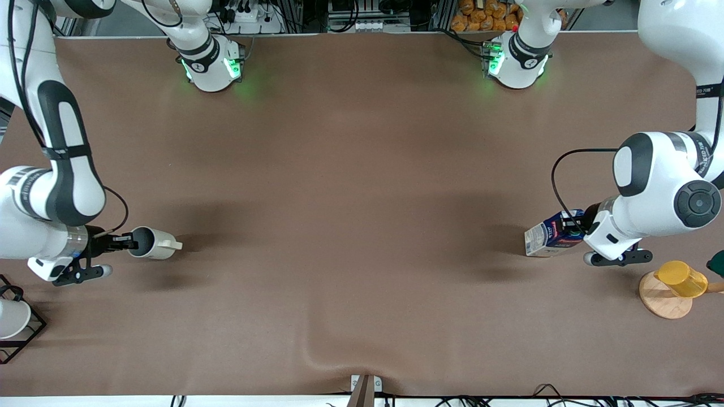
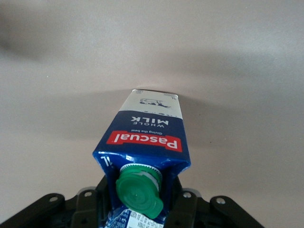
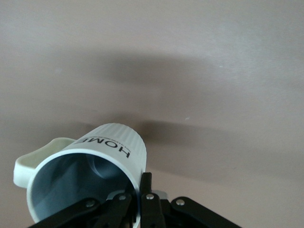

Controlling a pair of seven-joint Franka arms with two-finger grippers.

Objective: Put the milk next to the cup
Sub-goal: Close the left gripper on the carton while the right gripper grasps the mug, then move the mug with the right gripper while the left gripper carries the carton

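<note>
Both arms carry their loads: my left gripper (image 1: 582, 229) has its jaws clenched on the milk (image 1: 551, 234) over the tabletop (image 1: 350, 198) at the left arm's end. My right gripper (image 1: 125, 242) pinches the cup (image 1: 150, 243) by its rim over the right arm's end, well apart from the milk, so I judge they must meet.

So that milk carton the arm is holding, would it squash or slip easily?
Probably stiff enough: the milk shows no dents in the left pincer, which holds it tilted near its capped top. Its printed faces look smooth, so it might slip. Tall and narrow, it may tip when set down.

robot lab, two bench-mounted arms, brown-covered table (image 1: 362, 198), cables and power strips (image 1: 249, 14) along edge
</note>
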